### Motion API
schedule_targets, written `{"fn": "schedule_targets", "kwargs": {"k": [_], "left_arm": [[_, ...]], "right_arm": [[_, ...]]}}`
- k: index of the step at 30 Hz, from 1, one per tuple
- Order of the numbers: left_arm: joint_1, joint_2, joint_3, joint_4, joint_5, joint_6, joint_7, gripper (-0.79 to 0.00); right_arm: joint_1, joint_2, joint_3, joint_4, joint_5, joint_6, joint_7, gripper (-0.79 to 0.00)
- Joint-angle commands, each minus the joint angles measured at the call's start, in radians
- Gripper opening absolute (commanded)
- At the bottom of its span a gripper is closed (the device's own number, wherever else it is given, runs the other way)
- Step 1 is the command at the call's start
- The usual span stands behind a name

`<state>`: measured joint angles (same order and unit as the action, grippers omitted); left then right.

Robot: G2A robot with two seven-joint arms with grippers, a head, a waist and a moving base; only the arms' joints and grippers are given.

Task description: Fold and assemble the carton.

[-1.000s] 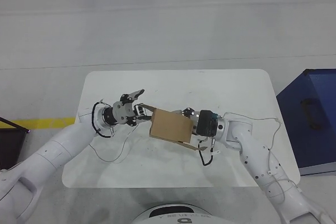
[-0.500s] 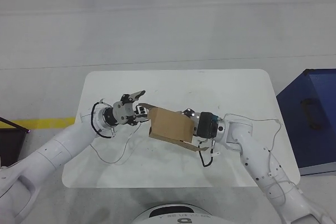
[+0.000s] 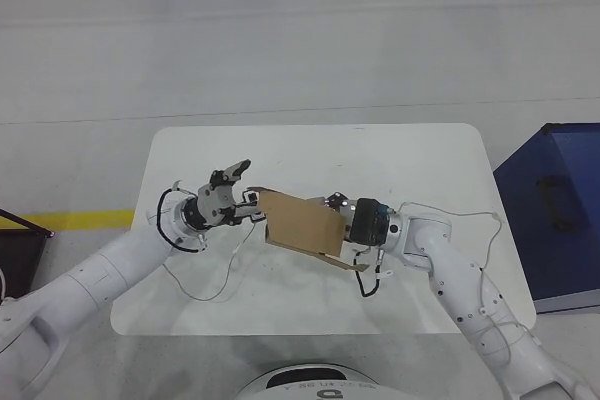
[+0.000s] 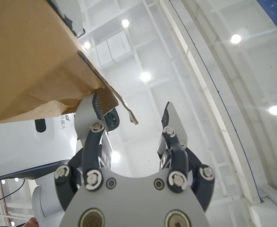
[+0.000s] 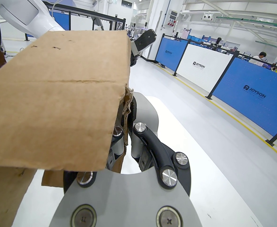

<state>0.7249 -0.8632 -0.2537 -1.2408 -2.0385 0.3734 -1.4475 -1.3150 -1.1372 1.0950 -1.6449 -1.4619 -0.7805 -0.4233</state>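
The brown cardboard carton [image 3: 302, 224] is held above the middle of the white table [image 3: 400, 160], partly folded, with loose flaps at both ends. My right gripper [image 3: 342, 228] is shut on the carton's wall at its right end; in the right wrist view the carton [image 5: 58, 95] covers one finger [image 5: 126, 124]. My left gripper [image 3: 245, 187] stands open at the carton's left end. In the left wrist view a torn flap corner [image 4: 131, 119] of the carton [image 4: 34, 60] lies between the spread fingertips [image 4: 173, 119], and one pad touches the flap's underside.
A blue bin [image 3: 570, 210] stands on the floor to the right of the table. A black frame [image 3: 5, 240] sits at the left edge, beside a yellow floor line. Bare table surface lies all around the carton.
My left gripper has drawn back slightly to the left, away from the carton body, staying open at the flap. The right arm and the carton have hardly moved.
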Motion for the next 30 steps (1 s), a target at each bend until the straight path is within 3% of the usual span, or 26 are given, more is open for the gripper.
{"fn": "schedule_targets", "kwargs": {"k": [1, 5, 10, 15, 30], "left_arm": [[0.001, 0.006, 0.006, -0.027, -0.037, -0.005, -0.005, -0.234], [-0.002, 0.018, 0.015, -0.015, -0.067, -0.002, -0.002, -0.246], [-0.008, 0.033, 0.02, 0.069, -0.052, -0.006, -0.006, -0.249], [-0.002, 0.041, 0.009, -0.004, -0.112, -0.037, -0.037, -0.225], [-0.002, 0.041, 0.009, -0.004, -0.112, -0.037, -0.037, -0.206]], "right_arm": [[0.004, 0.0, -0.003, 0.001, 0.003, -0.001, 0.002, -0.785], [0.011, -0.001, -0.009, 0.004, 0.007, -0.001, 0.009, -0.785], [0.013, 0.0, -0.008, 0.005, 0.014, 0.002, 0.017, -0.785], [0.014, 0.001, -0.008, 0.006, 0.021, 0.001, 0.025, -0.785], [0.014, 0.001, -0.008, 0.006, 0.021, 0.001, 0.025, -0.785]]}}
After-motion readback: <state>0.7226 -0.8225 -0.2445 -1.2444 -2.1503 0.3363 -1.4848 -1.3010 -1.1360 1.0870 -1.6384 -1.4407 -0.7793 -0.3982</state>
